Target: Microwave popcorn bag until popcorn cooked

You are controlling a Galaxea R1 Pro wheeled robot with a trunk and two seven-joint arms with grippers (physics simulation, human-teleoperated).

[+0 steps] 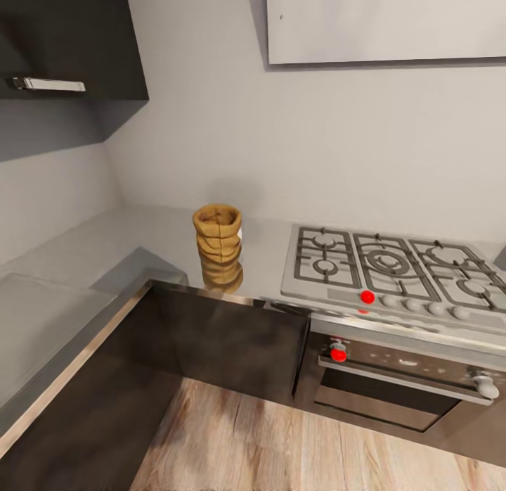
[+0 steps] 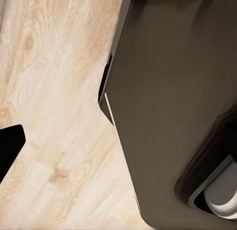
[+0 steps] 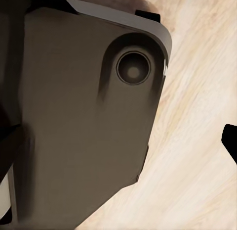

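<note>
Each wrist camera looks down past a dark brown body panel of the robot [image 2: 168, 116] onto pale wooden floor [image 2: 54, 91], and the same panel with a round recessed socket [image 3: 133, 70] fills much of the right wrist view. A black tip pokes in at the edge of the left wrist view [image 2: 10, 146] and another at the edge of the right wrist view [image 3: 230, 140], most likely a finger of each claw, but so little shows that whether either claw is apart or together cannot be told. How the popcorn bag lies relative to either claw cannot be told, since no view shows them together. In the head view, the popcorn bag [image 1: 218, 238] stands on the grey table [image 1: 105, 245], near its front edge. It is a tan-brown sack of stacked horizontal ridges with a thick rolled rim, its long axis upright and its open mouth facing up; its reflection shows on the glossy surface just below it. Beside it sits the grey gas hob [image 1: 393, 276] with dark grey grates and a red knob, above the steel oven [image 1: 400, 378]. Dark glossy cabinet fronts [image 1: 232, 343] run under the table, and a dark wall cabinet [image 1: 70, 41] hangs above.
</note>
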